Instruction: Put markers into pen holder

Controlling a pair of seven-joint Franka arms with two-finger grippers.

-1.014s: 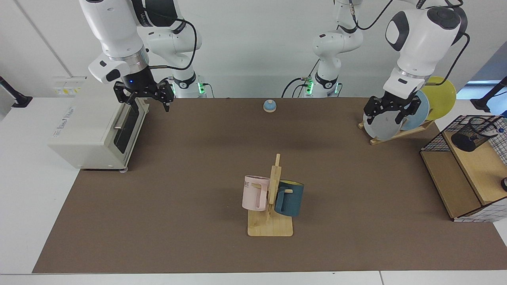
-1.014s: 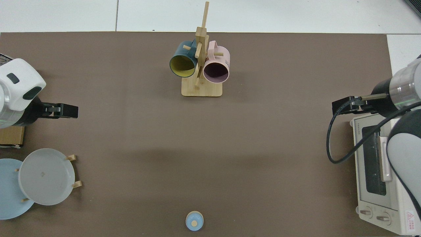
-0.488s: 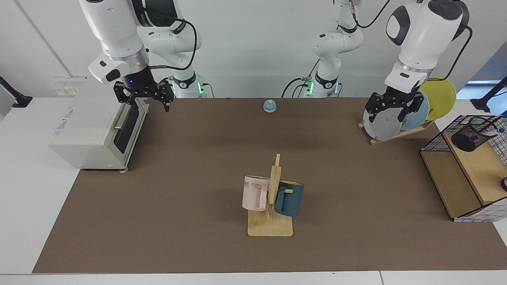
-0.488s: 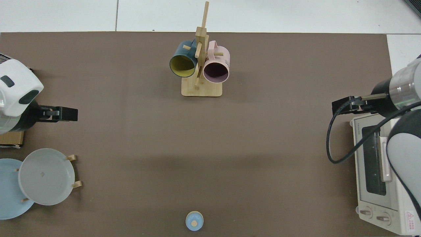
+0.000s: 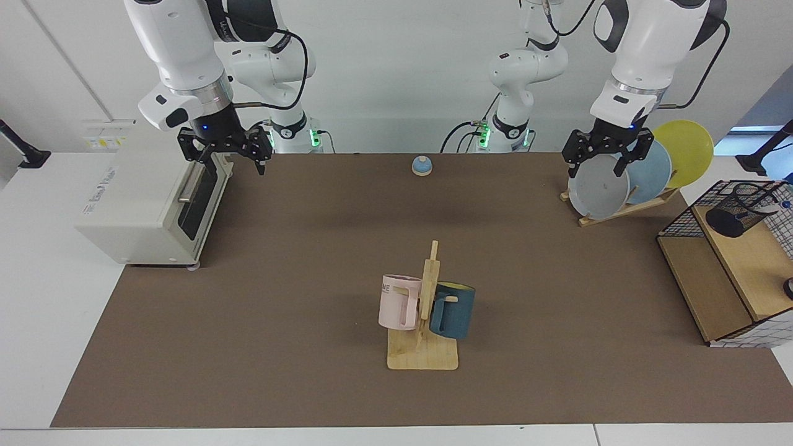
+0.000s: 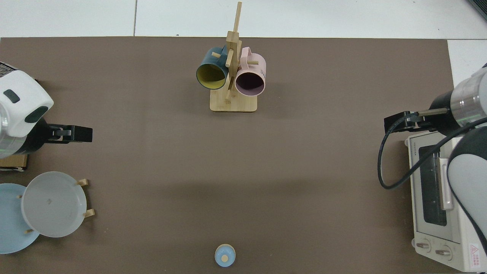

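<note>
Over the brown mat (image 5: 310,279), at its far corner by the plate rack (image 5: 626,207), my left gripper (image 5: 604,163) hangs with fingers spread wide and nothing between them. Since a second ago that arm has risen slightly: the gripper sat lower in front of the grey plate (image 5: 598,193) and now its fingers hang in front of the plate's upper part. In the top view my left gripper (image 6: 74,134) has shifted only slightly. My right arm waits; my right gripper (image 5: 230,150) hangs open and empty above the front of the white toaster oven (image 5: 148,207), unchanged.

The mug stand (image 5: 423,347) with pink mug (image 5: 398,301) and dark blue mug (image 5: 453,310) has not moved, nor the small blue bell (image 5: 422,165).

The pen holder (image 5: 737,214) lies tilted inside the wire-grid basket on the wooden shelf (image 5: 737,272), well apart from my left gripper, lower and toward the table's outer edge. A small blue tip (image 5: 784,203) shows just beside the holder's rim; I cannot tell whether it is the marker.
</note>
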